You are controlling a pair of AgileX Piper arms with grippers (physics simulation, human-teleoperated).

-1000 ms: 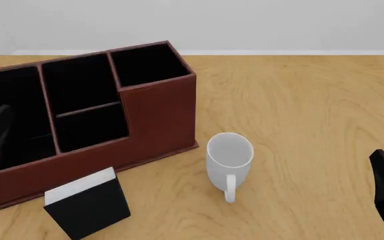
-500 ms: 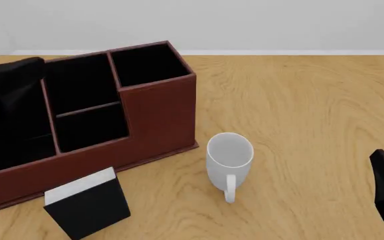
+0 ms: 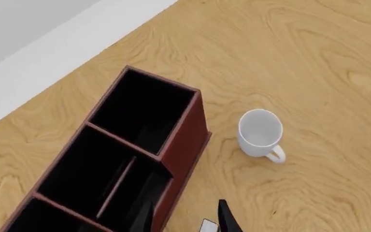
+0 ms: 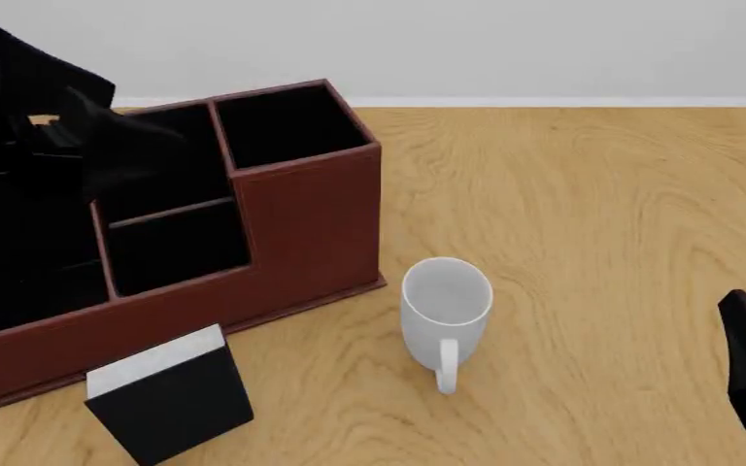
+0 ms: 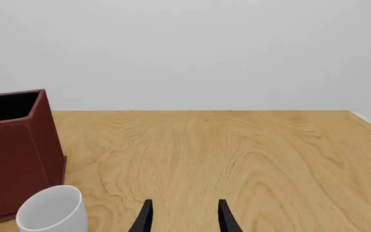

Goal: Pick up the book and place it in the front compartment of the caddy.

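Standing upright on the desk [image 4: 606, 214], black book [image 4: 172, 398] just before the brown caddy [image 4: 302, 228], white mug [image 4: 446, 309] near, left fingers [image 3: 224, 220] and right fingers [image 5: 225, 216] open, holding nothing.

Book [image 4: 170, 396] stands on counter [image 4: 581, 214] just in front of caddy [image 4: 179, 243], left side. Mug [image 4: 446, 309] sits right of both, near caddy's front-right corner.

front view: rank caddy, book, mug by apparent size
1. caddy, by far the largest.
2. book and mug: they look close in size; the book sits nearer the camera and is cut by the frame edge, so I won't rank them.
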